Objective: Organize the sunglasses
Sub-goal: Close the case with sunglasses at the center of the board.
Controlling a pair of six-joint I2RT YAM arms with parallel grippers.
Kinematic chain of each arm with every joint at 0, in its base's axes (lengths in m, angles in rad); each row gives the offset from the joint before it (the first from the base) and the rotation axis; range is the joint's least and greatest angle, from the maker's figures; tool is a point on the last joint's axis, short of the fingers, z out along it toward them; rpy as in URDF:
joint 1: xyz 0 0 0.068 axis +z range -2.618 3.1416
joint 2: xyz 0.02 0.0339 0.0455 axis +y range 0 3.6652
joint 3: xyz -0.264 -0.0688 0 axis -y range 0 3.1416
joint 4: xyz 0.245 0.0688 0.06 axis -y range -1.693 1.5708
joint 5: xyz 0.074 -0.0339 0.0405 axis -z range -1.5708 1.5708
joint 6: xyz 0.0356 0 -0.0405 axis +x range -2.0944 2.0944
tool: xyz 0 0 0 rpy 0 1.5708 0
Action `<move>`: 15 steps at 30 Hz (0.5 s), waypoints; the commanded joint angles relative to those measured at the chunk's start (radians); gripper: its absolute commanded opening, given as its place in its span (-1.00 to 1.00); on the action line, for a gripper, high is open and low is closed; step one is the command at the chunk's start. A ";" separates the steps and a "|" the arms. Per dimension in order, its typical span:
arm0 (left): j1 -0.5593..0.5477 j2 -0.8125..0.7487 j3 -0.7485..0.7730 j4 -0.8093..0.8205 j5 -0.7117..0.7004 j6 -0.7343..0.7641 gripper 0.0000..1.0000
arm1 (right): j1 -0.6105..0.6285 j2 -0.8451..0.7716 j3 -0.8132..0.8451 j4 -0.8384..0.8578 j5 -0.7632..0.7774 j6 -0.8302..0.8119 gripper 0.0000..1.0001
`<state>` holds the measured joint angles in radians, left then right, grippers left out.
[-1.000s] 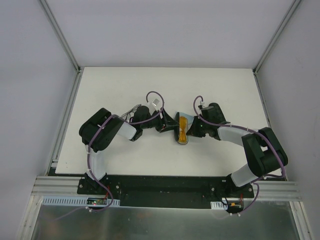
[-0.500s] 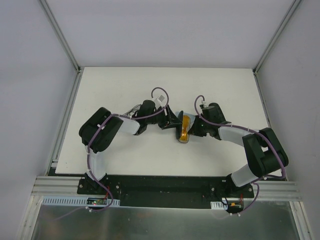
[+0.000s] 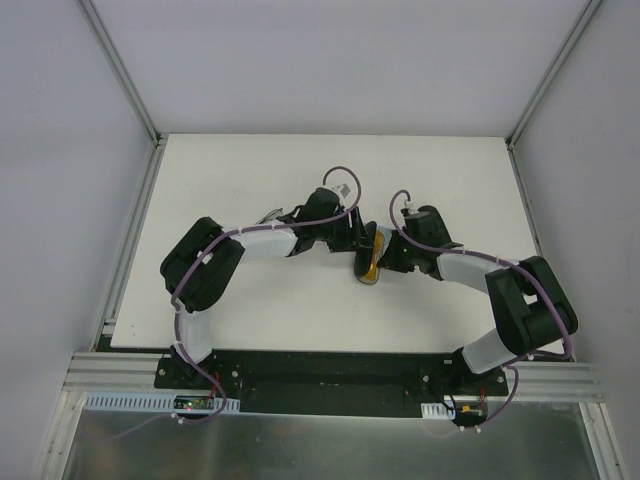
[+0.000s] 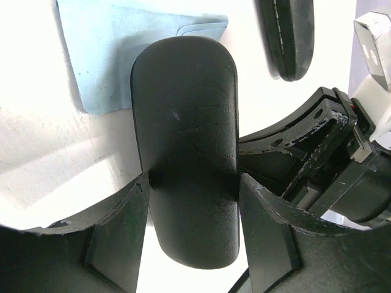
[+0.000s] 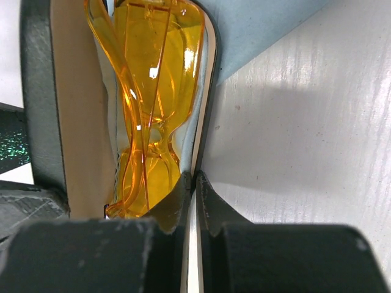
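The right pincer [image 5: 194, 183] is pressed almost shut, its two scuffed black fingers [image 5: 177, 201] pinched on the thin rim of an open black clamshell case [image 5: 79, 122]. The inside of the case is lined with a smooth cream material. The orange sunglasses [image 5: 149, 79] are lodged in it, folded, between the two halves. They are made wholly of glossy translucent orange plastic, with rounded lenses and a narrow bridge, and small highlights are caught on them.

The left pincer [image 4: 192, 183] is held at a middling width. Its matte black fingers [image 4: 122, 244] are set against both sides of the domed outer shell of what appears to be the same case, so that the shell is gripped across its width. This shell is an elongated oval with rounded ends, covered in a smooth, faintly creased, leather-like skin.

A light-blue cloth [image 4: 104, 55], soft and flat with one corner folded over, is spread beneath and beyond the case. A second black case [image 4: 287, 36], edged with a pale stitched or zipped seam, is lying farther off and apart from the held one.

The desk [image 5: 293, 152] is white, with a faint sheen and fine streaks. From above, the two pincers are seen meeting near the middle of the desk, with the case between them and the orange plastic showing in it
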<state>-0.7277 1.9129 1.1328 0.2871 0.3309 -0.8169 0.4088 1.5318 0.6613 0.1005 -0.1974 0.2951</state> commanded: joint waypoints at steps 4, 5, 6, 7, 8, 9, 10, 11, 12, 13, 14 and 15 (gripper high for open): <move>-0.070 0.075 0.085 -0.307 -0.188 0.130 -0.24 | 0.022 -0.056 -0.014 0.033 -0.077 -0.010 -0.99; -0.073 0.081 0.094 -0.321 -0.193 0.131 -0.24 | 0.021 -0.058 -0.017 0.034 -0.080 -0.010 -0.99; -0.076 0.086 0.100 -0.330 -0.199 0.134 -0.24 | 0.022 -0.062 -0.020 0.039 -0.082 -0.010 -0.99; -0.076 0.090 0.110 -0.345 -0.205 0.140 -0.24 | 0.022 -0.068 -0.023 0.047 -0.085 -0.008 -0.99; -0.078 0.094 0.116 -0.356 -0.213 0.145 -0.24 | 0.021 -0.073 -0.028 0.054 -0.086 -0.008 -0.99; -0.081 0.098 0.125 -0.371 -0.220 0.153 -0.24 | 0.022 -0.079 -0.032 0.060 -0.086 -0.010 -0.99; -0.084 0.101 0.136 -0.387 -0.233 0.156 -0.24 | 0.022 -0.085 -0.037 0.065 -0.085 -0.008 -0.99; -0.084 0.104 0.143 -0.400 -0.239 0.160 -0.24 | 0.022 -0.091 -0.040 0.070 -0.086 -0.008 -0.99; -0.085 0.107 0.153 -0.416 -0.248 0.168 -0.24 | 0.021 -0.096 -0.043 0.076 -0.088 -0.008 -0.99; -0.087 0.110 0.163 -0.433 -0.256 0.174 -0.24 | 0.021 -0.102 -0.048 0.080 -0.088 -0.010 -0.99; -0.088 0.113 0.174 -0.448 -0.262 0.182 -0.24 | 0.022 -0.102 -0.048 0.084 -0.089 -0.008 -0.99; -0.091 0.121 0.188 -0.468 -0.269 0.191 -0.25 | 0.022 -0.104 -0.051 0.085 -0.092 -0.007 -0.99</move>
<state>-0.7990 1.9518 1.3033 0.0071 0.1577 -0.7048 0.4091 1.4857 0.6193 0.1345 -0.1898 0.2951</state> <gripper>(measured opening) 0.541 0.033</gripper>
